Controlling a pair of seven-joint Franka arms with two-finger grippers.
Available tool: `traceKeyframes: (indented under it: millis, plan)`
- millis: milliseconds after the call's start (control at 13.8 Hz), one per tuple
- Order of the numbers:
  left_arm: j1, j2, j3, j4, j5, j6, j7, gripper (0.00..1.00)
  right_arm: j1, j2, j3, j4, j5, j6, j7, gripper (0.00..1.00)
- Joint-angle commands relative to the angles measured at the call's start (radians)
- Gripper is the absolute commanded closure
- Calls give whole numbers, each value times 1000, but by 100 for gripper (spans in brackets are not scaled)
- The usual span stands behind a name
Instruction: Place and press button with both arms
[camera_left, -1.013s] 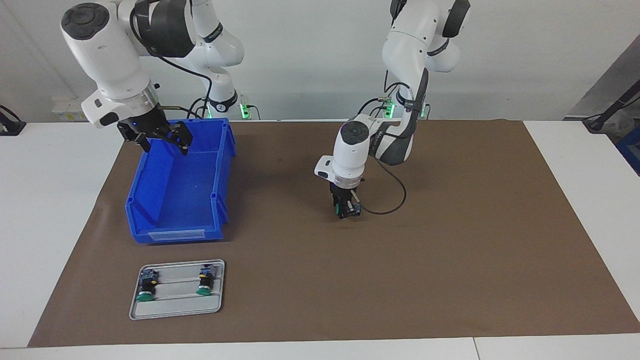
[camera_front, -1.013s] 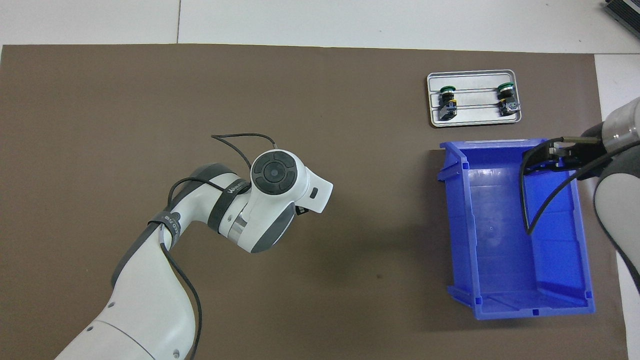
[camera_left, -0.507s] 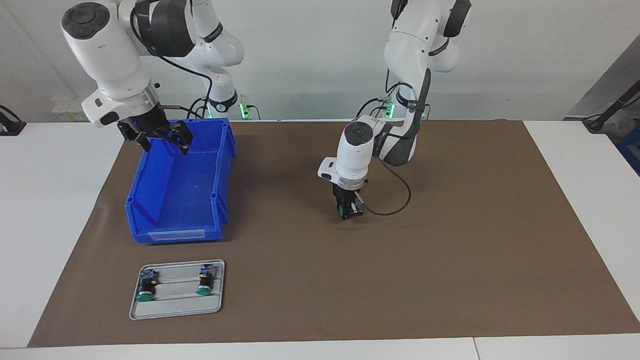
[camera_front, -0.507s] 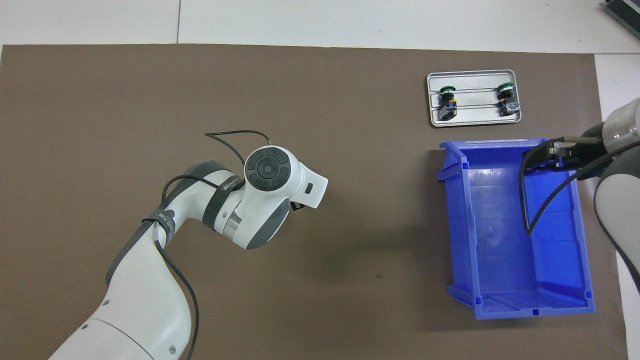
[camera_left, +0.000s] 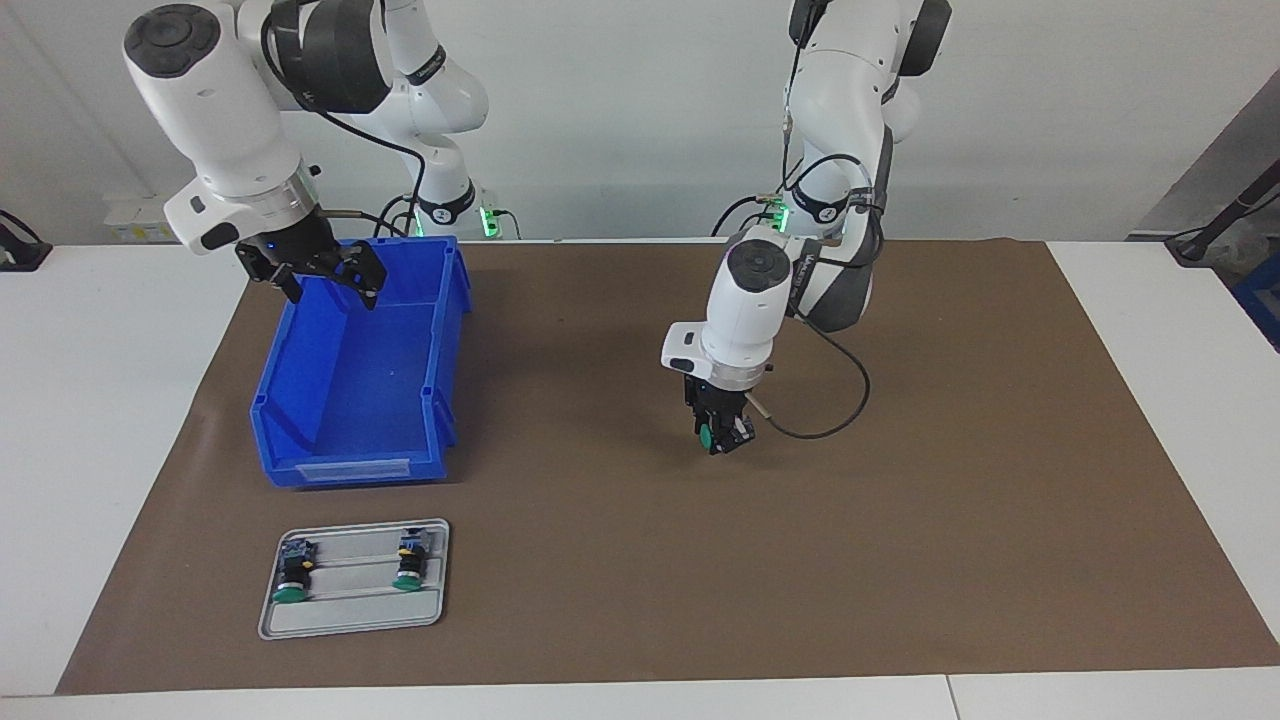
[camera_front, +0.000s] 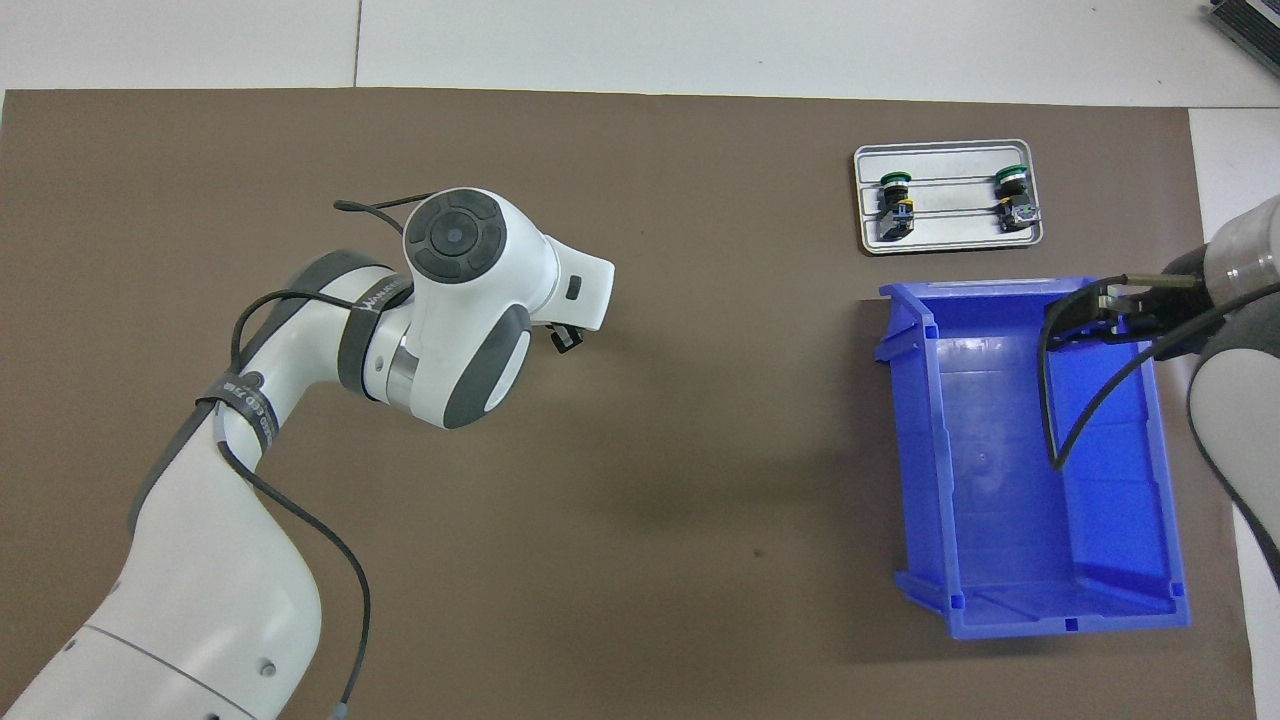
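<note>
My left gripper (camera_left: 722, 437) holds the button (camera_left: 709, 437) clamped above the brown mat (camera_left: 900, 500) to place it, while my right gripper (camera_left: 322, 276) waits wide over the blue bin (camera_left: 350, 440).

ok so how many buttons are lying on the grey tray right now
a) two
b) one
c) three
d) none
a) two green-capped buttons lie on the grey tray; a third button is held in the left gripper above the brown mat.
</note>
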Motion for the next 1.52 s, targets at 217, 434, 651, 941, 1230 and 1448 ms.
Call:
traceKeyframes:
  millis: [217, 434, 651, 941, 1230, 1448]
  plan:
    - [180, -68, -30, 61, -220, -153, 140, 94, -4, -23, 7, -20, -7, 33, -19, 0]
    - [279, -113, -28, 48, -351, -267, 293, 94, -2, -34, 7, -23, -7, 33, -16, 0]
    - [365, -137, -27, 15, -474, -319, 454, 92, -12, -44, 7, -23, -6, 34, -16, 0]
    - [484, -208, -24, -140, -630, -325, 732, 92, -16, -51, 7, -23, 10, 37, -14, 0]
    - [593, -318, -21, -388, -892, -296, 1057, 92, -16, -49, 7, -20, 10, 37, -19, 0]
    - [623, -404, -21, -600, -1110, -261, 1269, 94, -9, -51, 7, -20, 10, 34, -22, 0]
